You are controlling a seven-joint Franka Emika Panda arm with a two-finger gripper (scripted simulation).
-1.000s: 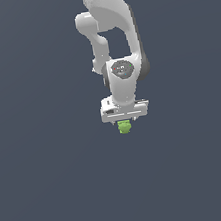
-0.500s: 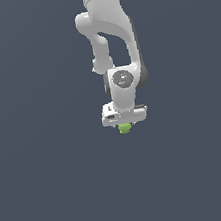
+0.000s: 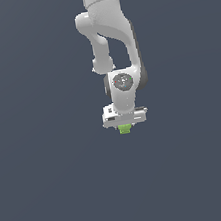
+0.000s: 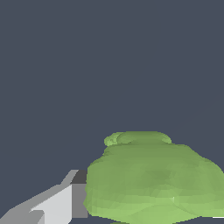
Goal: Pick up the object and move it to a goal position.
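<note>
The white arm [image 3: 114, 41] points straight down, its tool [image 3: 125, 126] clamped on the small green lump [image 3: 125, 128], dark grey all around

A plain, dark slate-grey surface [image 3: 54, 192] fills both views, uniform and unmarked. Whether it is a bench or floor cannot be told. Only the green lump visibly rests on it.
</note>
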